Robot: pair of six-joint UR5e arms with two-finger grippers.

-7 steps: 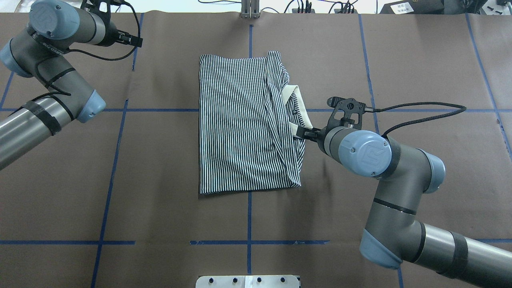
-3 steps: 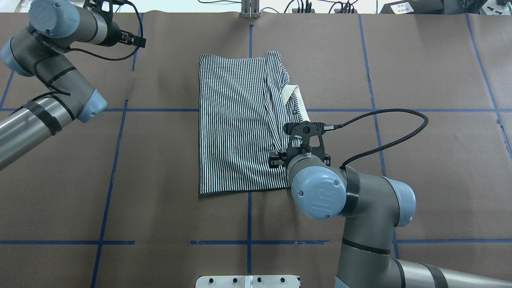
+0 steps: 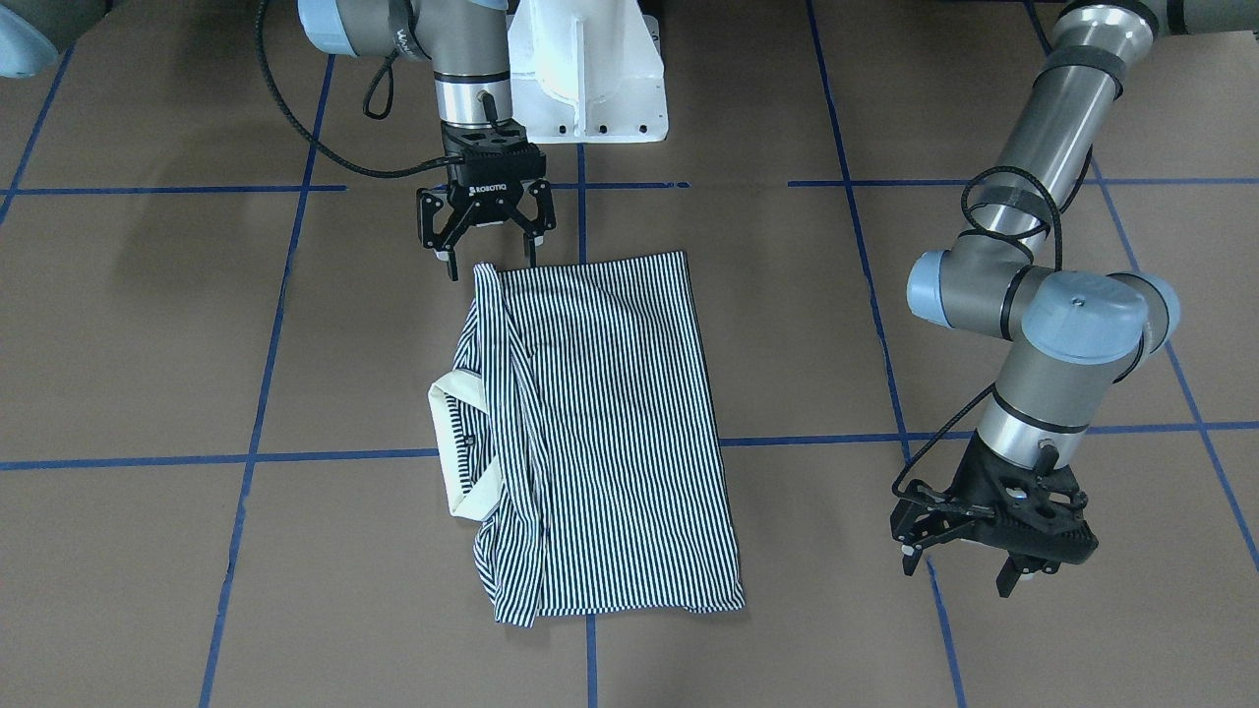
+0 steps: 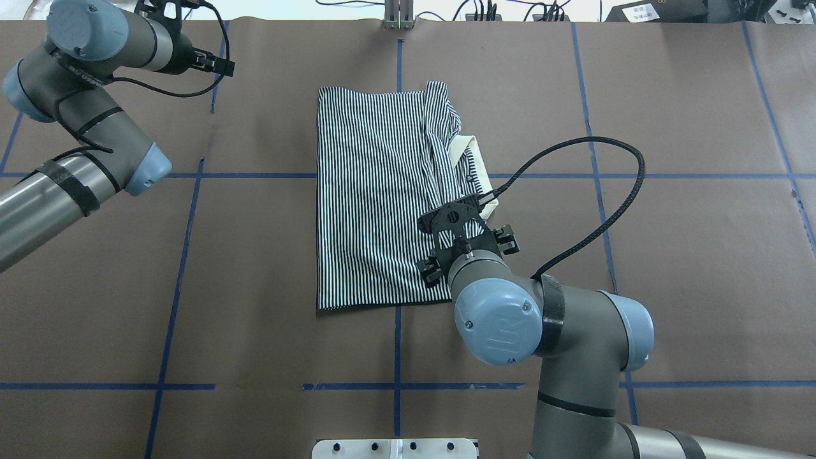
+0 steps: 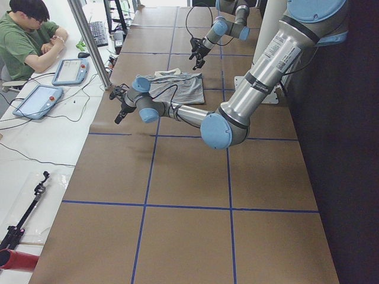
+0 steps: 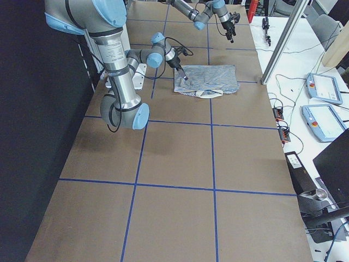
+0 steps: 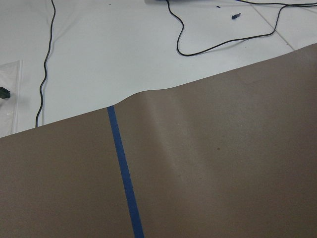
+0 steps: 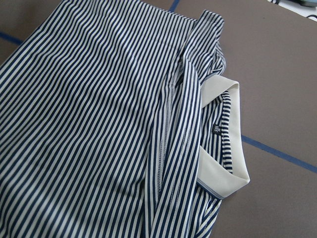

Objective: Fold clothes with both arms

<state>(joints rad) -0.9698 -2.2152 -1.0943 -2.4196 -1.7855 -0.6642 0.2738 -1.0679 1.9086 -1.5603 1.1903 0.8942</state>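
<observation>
Navy-and-white striped polo shirt (image 3: 600, 433) lies folded flat directly under your right gripper (image 3: 490, 258), whose jaws are spread wide over its collar-side corner. Your left gripper (image 3: 962, 575) hangs spread too, empty, well apart from the shirt.

Brown-papered table (image 4: 255, 287), blue tape grid (image 4: 255, 175), folded striped polo shirt (image 4: 376, 191) flat atop

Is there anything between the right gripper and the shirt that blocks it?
No, nothing visible does. The open right gripper is at the shirt's corner nearest the robot, with only bare brown table cover around it.
</observation>
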